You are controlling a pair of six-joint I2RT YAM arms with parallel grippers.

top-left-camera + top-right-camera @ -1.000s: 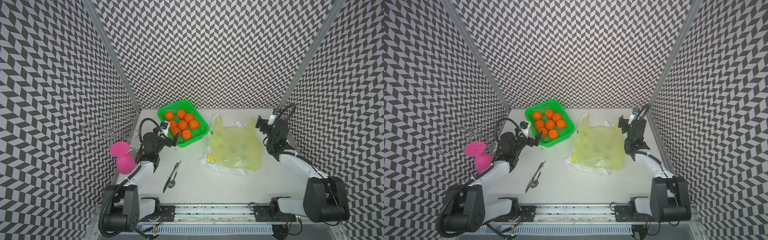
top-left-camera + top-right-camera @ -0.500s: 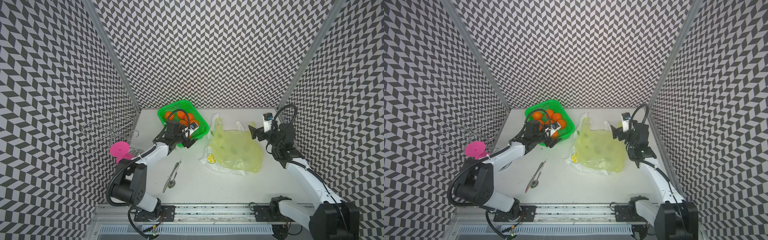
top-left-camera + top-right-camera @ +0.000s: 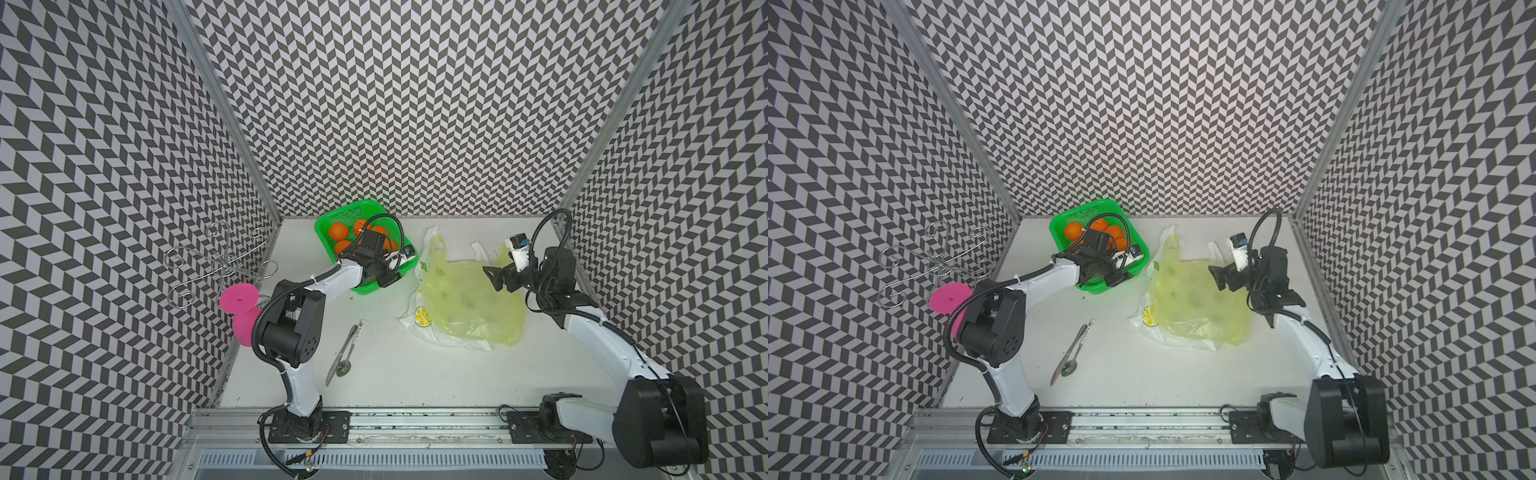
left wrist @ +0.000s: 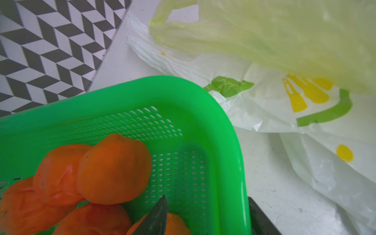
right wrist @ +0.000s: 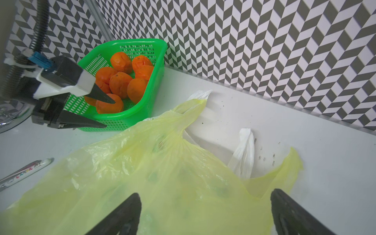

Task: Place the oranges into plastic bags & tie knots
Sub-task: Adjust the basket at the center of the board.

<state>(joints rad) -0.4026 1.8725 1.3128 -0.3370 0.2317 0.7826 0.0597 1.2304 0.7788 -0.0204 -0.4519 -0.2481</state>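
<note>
— What worries you here?

— The left gripper. One finger is inside the green basket, with its tip on or just above an orange in the corner. I cannot tell if it really touches. The other finger is outside, just beside the basket wall. So the wall stands between the fingers, together with the fruit.

— And if it closes like this?

— I think it would pinch the plastic wall and not only the orange. Then the basket may tip or rise with the arm, and the other oranges behind the inner finger could roll out. Or the round fruit simply slips away sideways.

— How wide is it?

— Partly open, with a clear gap. It holds nothing.

— And the other arm?

— The right gripper is spread fully. It hangs over the yellow-green bag, which lies flat under it, and it grips nothing. Whether its fingers touch the film, I cannot see.

— Any other danger?

— Yes. The white bag lies below the yellow one, and the handles beyond the right gripper are loose, with no knot. No bag mouth looks open. An orange brought now would probably land on top and roll over the table.
</note>
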